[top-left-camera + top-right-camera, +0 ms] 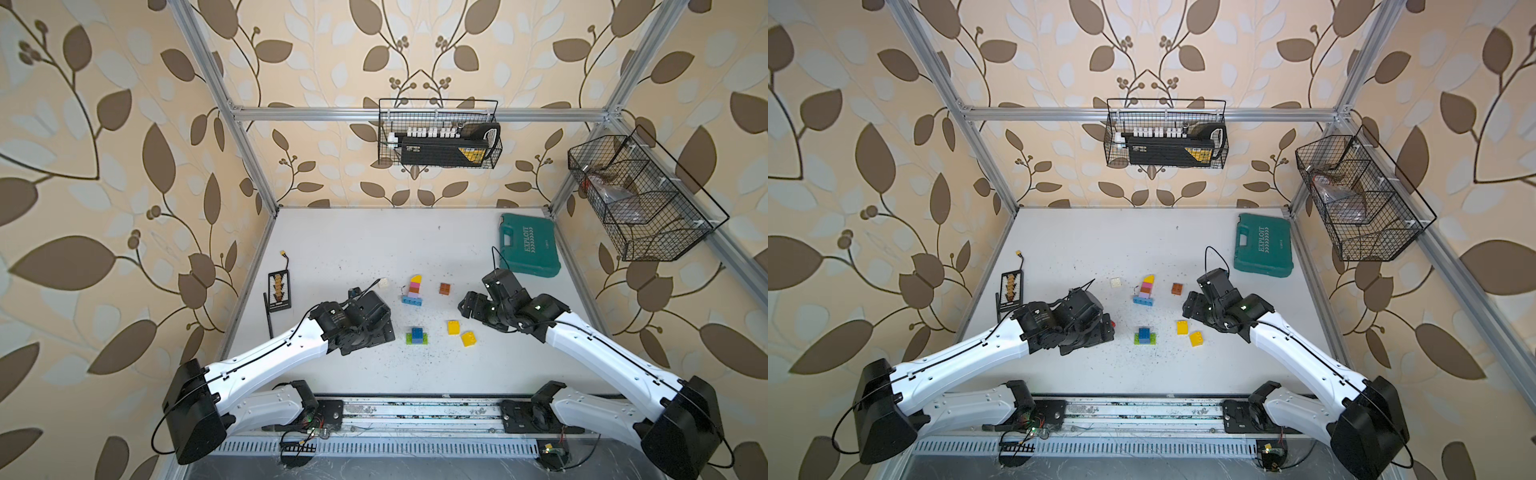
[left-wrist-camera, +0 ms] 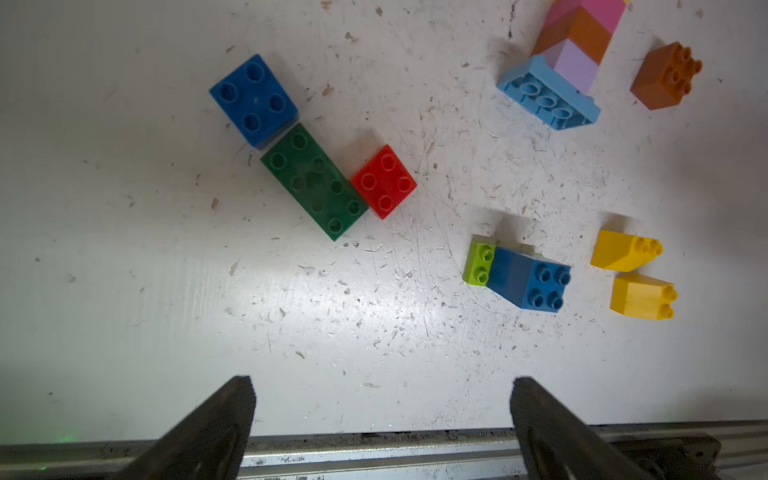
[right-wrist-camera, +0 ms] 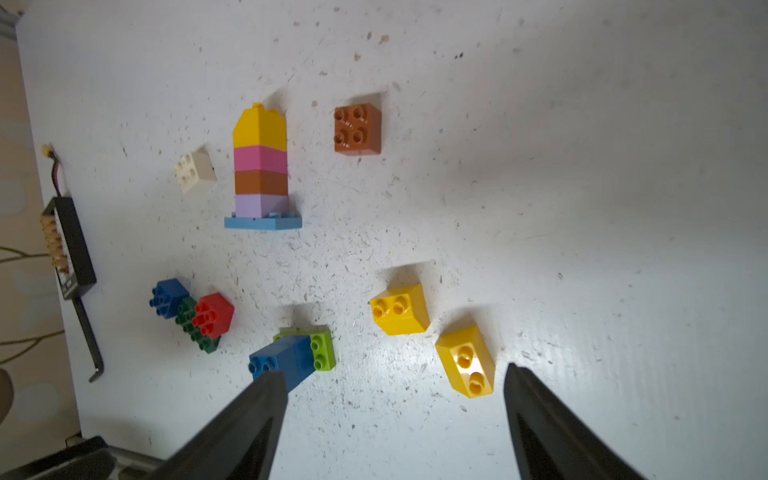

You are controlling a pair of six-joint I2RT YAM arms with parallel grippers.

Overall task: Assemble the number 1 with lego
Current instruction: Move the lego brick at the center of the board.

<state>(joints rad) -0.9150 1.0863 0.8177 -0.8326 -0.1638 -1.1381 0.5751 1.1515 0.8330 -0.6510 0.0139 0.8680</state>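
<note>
Reaching in from the near corners, both arms bend at the elbow and hang their wrists low over the bench [image 1: 353, 249], one on each side of the lego. In both top views a tower [image 1: 413, 291] of yellow, pink, brown and lilac on a light-blue base lies on its side between them. A white brick [image 1: 385, 284] and a brown brick [image 1: 445, 288] flank it. A blue-on-lime pair [image 1: 417, 336] sits nearer the rail [image 1: 415, 409], with two yellow bricks [image 1: 454, 327] beside it.

The left wrist covers most of a cluster in the top views. The left wrist view shows it plainly: a blue brick [image 2: 254, 99] at the end of a green brick [image 2: 313, 180], and a red brick [image 2: 384, 180] against its side. That view misses the white brick, which the right wrist view catches.

The left gripper [image 2: 380, 386] is spread wide and empty over bare bench near the rail. The right gripper [image 3: 394, 371] is also released and holds nothing, with one finger just beside one of the yellow bricks.
</note>
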